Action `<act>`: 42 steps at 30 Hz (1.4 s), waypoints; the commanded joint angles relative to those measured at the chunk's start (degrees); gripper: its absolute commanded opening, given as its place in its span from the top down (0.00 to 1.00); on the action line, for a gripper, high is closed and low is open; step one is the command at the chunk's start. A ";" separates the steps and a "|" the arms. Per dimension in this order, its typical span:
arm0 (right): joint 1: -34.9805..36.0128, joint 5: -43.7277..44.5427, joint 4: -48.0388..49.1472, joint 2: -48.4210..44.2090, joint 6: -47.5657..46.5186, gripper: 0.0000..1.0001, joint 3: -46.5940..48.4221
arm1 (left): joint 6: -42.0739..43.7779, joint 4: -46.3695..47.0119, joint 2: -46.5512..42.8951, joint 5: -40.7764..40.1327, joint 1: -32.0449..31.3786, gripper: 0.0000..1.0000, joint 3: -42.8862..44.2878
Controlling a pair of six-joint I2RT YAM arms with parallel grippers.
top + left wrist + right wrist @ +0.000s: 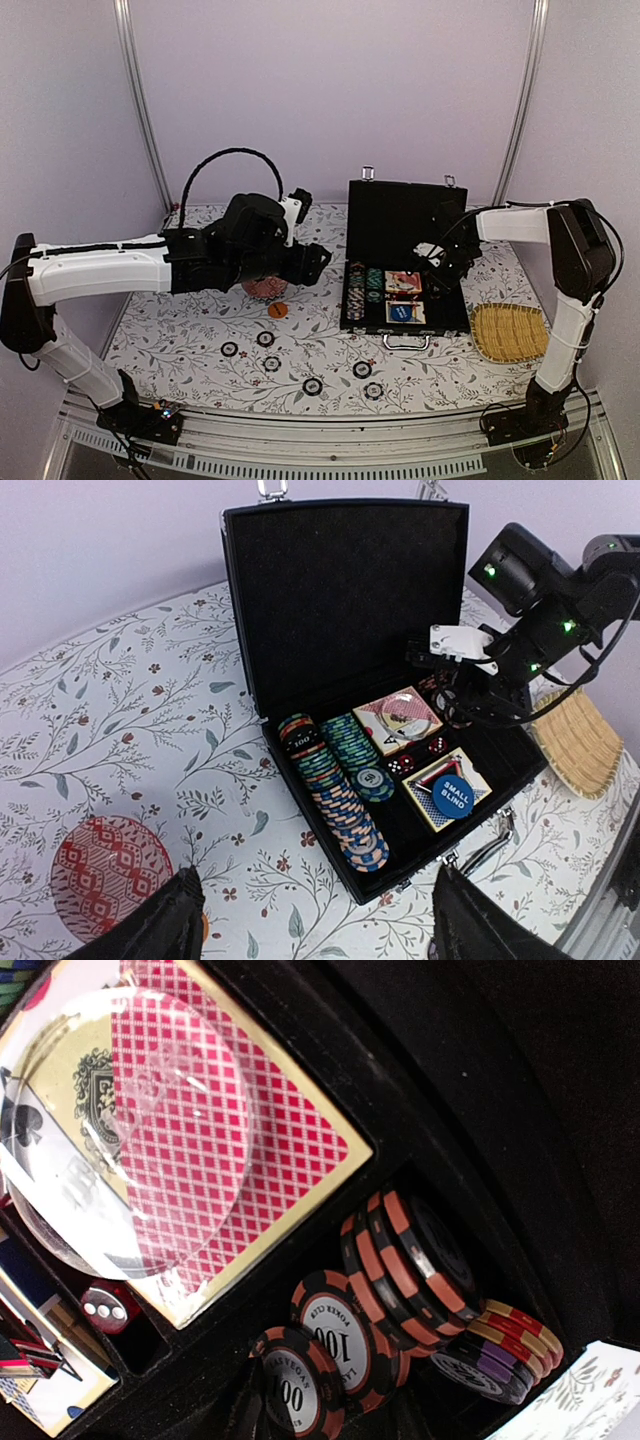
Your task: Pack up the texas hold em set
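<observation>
Near briefcase (400, 210) right edge | right fingers (452, 685): cannot tell | left fingers (150, 925) wide apart

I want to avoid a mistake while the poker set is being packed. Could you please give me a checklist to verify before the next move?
1. Case lid raised, inside reachable: ok.
2. Left gripper open and empty: ok.
3. Right gripper holding something or not: cannot tell; it hangs inside the case.
4. All chips packed: not ok; six loose chips lie on the table.
5. Orange disc packed: not ok; it lies on the table.
6. Red card deck in its slot: ok.
</observation>
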 commanded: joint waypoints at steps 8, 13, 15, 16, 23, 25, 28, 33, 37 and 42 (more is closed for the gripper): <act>5.40 1.36 3.84 -1.96 -4.08 0.63 0.47 | 0.05 0.50 1.53 0.42 -0.88 0.21 0.03; 5.61 1.59 3.31 -1.69 -4.44 0.63 1.34 | -0.03 0.36 1.75 0.70 -0.91 0.21 0.21; 5.62 2.16 3.44 -1.49 -4.88 0.64 1.44 | 0.02 0.43 1.89 0.70 -0.92 0.21 0.21; 5.62 2.64 3.57 -1.31 -5.32 0.64 1.43 | 0.02 0.43 2.00 0.75 -0.89 0.21 0.29; 5.62 7.93 5.47 -0.52 -9.27 0.65 1.17 | 0.25 -0.71 2.95 1.15 -0.95 0.21 1.70; 5.62 8.95 5.98 -0.98 -10.65 0.64 1.39 | 0.28 -0.74 2.90 1.14 -0.95 0.21 1.70; 5.62 9.51 6.02 -1.43 -13.05 0.64 1.94 | 0.20 -0.78 2.90 1.23 -1.11 0.21 1.79; 5.62 9.99 5.46 -1.65 -16.78 0.62 1.91 | 0.12 -0.84 3.07 1.28 -1.18 0.21 1.90; 5.68 9.87 5.04 -1.88 -19.18 0.61 0.90 | 0.11 -0.91 3.25 1.39 -1.16 0.21 2.05; 5.71 7.82 2.93 -2.23 -20.19 0.61 0.81 | 0.17 -0.89 3.42 1.58 -1.22 0.21 2.31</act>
